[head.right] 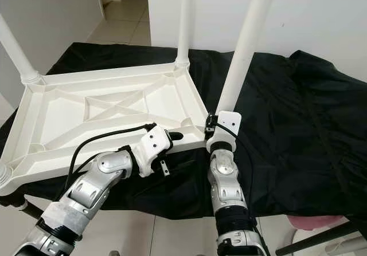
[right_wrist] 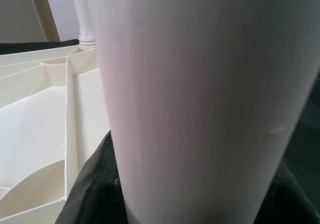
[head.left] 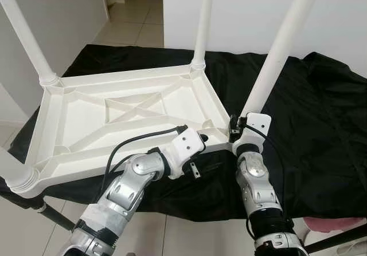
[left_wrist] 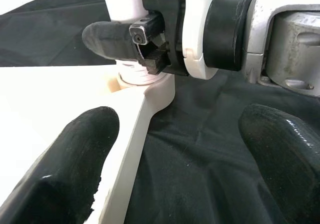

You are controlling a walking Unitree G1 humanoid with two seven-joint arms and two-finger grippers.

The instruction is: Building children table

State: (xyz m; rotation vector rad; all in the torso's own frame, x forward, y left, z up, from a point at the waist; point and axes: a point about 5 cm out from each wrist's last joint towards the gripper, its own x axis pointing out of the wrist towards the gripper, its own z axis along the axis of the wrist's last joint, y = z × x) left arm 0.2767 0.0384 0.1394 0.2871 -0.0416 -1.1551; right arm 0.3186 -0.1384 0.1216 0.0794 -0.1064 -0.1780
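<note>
evidently the white table top [head.left: 132, 115] lies upside down on the black cloth [head.left: 309, 113], mid-frame, so legs go in from above. the right gripper [head.left: 236, 131] pinches the near-right leg [head.left: 275, 55] at its base, likely seating it. the left gripper [head.left: 198, 138], spread wide, straddles the table's near rim, seemingly steadying it.

A black cloth [head.left: 309, 113] lies rumpled over the work surface, hanging over its near edge. Behind it rise plain white walls [head.left: 241, 15], with an opening at the left leading onto a floor of pale beige tiles [head.left: 135, 21] that runs back into another room. A pink object [head.left: 330, 224] shows low at the right corner.
</note>
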